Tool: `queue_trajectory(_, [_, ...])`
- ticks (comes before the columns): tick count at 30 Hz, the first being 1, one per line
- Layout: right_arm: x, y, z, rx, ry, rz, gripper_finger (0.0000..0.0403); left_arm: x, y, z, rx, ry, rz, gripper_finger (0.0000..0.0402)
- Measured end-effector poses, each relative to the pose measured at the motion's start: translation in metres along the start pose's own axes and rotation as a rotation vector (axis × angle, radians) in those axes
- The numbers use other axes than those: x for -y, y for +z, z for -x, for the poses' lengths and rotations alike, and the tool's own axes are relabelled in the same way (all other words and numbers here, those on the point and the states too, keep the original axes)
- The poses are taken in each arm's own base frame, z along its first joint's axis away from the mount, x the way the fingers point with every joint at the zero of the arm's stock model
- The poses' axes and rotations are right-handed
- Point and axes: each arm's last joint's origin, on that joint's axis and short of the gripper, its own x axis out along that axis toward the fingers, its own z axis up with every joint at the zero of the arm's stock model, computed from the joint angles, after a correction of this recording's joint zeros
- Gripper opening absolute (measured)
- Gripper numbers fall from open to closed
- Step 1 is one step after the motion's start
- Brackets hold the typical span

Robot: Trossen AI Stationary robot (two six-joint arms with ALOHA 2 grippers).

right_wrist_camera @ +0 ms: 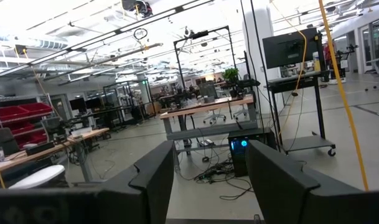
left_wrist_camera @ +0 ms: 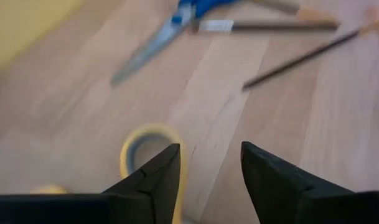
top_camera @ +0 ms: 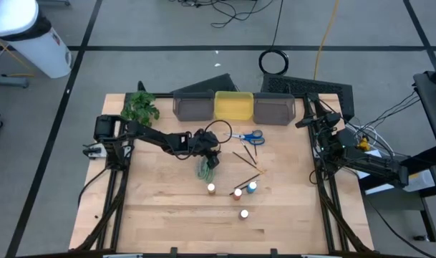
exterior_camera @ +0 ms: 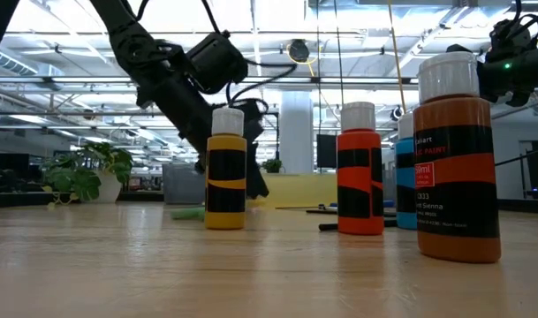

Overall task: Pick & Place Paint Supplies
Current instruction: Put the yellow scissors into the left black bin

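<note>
Straddling yellow-green scissors (left_wrist_camera: 149, 149): left fingers (left_wrist_camera: 153, 183).

We are in a large open lab or workshop hall. Behind our wooden desk (top_camera: 167, 215) we see high ceilings with strip lights (right_wrist_camera: 65, 28), rows of workbenches (right_wrist_camera: 205, 109), red storage bins (right_wrist_camera: 15, 115), a monitor on a stand (right_wrist_camera: 287, 50), and loose cables (top_camera: 235, 11) across a taped grey floor (top_camera: 132, 29).

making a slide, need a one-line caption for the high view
Left tool lowered over yellow-green scissors mid-table, four paint bottles and brushes nearby, right arm waiting at the table's edge.
</note>
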Motion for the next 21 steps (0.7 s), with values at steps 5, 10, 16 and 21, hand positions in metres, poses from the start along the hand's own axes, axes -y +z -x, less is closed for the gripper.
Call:
queue_trajectory(5, [0.0,0.0,0.0,0.0,0.001,0.0,0.0187,-0.0011,-0.0007,0.0015,-0.01,0.033,-0.041,0.0174])
queue_trajectory(10, [0.0,-0.0001,0.0,-0.001,0.0,0.001,0.0187,-0.0043,-0.0054,0.0013,-0.043,0.111,-0.05,0.0187])
queue_trajectory(16, [0.0,0.0,0.0,-0.001,0.0,0.001,0.0187,-0.0022,-0.0041,-0.0013,-0.023,0.062,-0.042,0.02])
queue_trajectory(21, [0.0,0.0,0.0,-0.001,0.001,0.001,0.0187,-0.0012,-0.0077,-0.0064,-0.036,0.037,-0.038,0.019])
